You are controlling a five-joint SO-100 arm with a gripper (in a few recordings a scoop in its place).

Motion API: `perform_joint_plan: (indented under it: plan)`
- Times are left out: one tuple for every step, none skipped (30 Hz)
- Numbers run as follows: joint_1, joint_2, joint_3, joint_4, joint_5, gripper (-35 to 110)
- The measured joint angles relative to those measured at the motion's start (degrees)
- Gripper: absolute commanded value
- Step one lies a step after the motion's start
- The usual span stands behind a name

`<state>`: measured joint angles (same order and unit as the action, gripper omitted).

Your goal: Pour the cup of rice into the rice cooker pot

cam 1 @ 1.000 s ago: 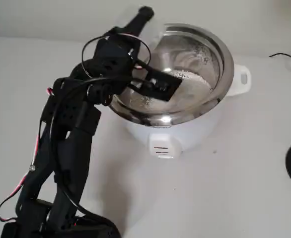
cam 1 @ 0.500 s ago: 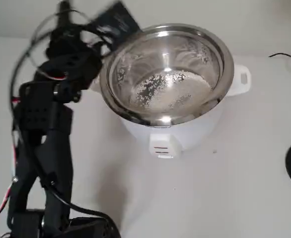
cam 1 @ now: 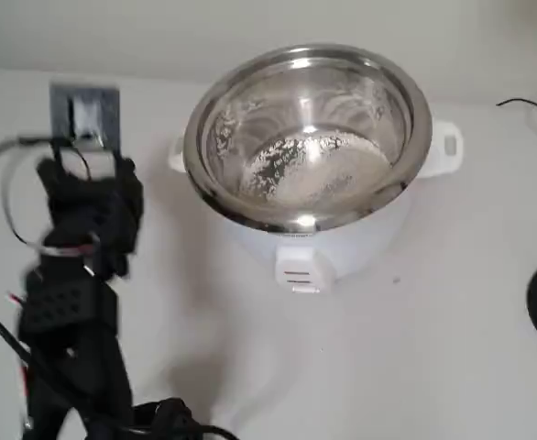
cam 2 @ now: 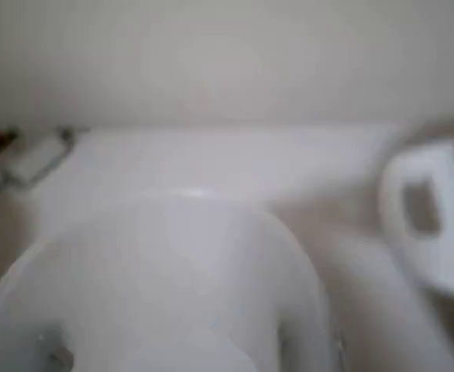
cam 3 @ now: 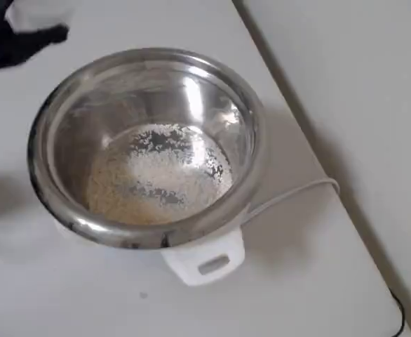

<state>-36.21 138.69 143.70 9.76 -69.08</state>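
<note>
The rice (cam 3: 156, 175) lies in the rice cooker pot (cam 1: 413, 101), so pouring looks done. The cup (cam 2: 157, 294) sits left of the cooker; whether the end effector (cam 1: 83, 124) pinches it I cannot tell.

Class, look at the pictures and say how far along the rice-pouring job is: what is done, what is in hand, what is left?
Done: the rice lies in a loose layer on the bottom of the rice cooker pot. In hand: the gripper is off to the left of the cooker in the fixed view, with the whitish cup close before the wrist camera. Left: probably only setting the cup down. Whether it is fully empty cannot be told.
</note>
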Motion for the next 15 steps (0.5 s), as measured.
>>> perform_joint_plan:
  plan:
    - [-0.5,0.4,3.8,-3.7,-0.7,18]
    - [-1.0,0.5,7.5,-7.6,-1.6,18]
    - [-1.4,0.4,10.8,-11.7,-2.5,18]
    - [-1.9,-0.4,13.4,-15.5,-3.8,19]
    - [-2.3,-1.8,15.5,-19.0,-4.5,19]
    - [-2.6,-3.3,17.1,-22.4,-5.0,19]
    - [-2.8,-4.8,18.4,-25.1,-5.7,19]
    - [-3.0,-8.3,19.1,-29.9,-6.2,19]
    - [-3.1,-10.5,19.7,-32.9,-7.0,20]
    - [-3.1,-12.7,20.0,-35.3,-7.7,20]
    - [-3.1,-17.1,19.6,-40.7,-8.2,20]
    - [-3.1,-23.1,19.3,-47.2,-9.4,20]
    - [-3.1,-30.1,19.2,-54.2,-10.8,21]
    - [-3.1,-36.7,19.2,-59.9,-11.5,22]
    - [-3.1,-42.7,18.7,-65.5,-12.2,23]
